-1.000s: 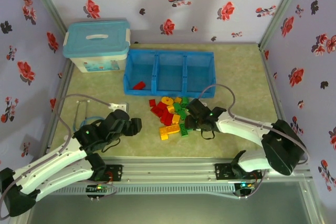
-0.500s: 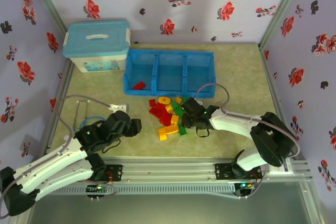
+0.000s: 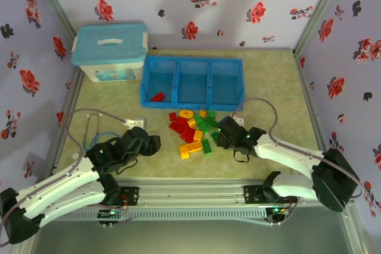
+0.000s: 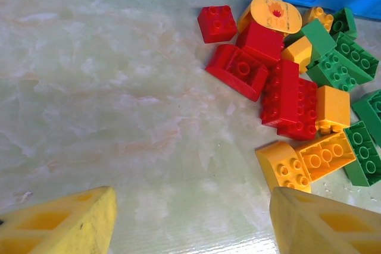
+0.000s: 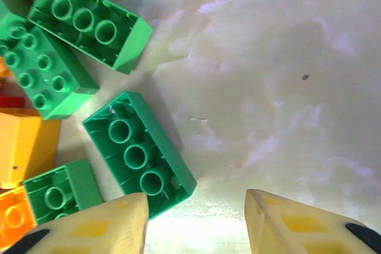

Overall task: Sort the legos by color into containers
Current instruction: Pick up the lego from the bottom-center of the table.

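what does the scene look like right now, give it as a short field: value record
tray: blue, three compartments, at the back of the table
sorted: one red brick, in the left compartment
pile: red, yellow-orange and green legos loose in front of the tray
left end effector: open, empty, left of the pile
right end effector: open, empty, at the pile's right edge, beside an upturned green brick
other: white box with teal lid, left of the tray

A teal-lidded white box (image 3: 109, 52) stands on the marbled table (image 3: 274, 87).
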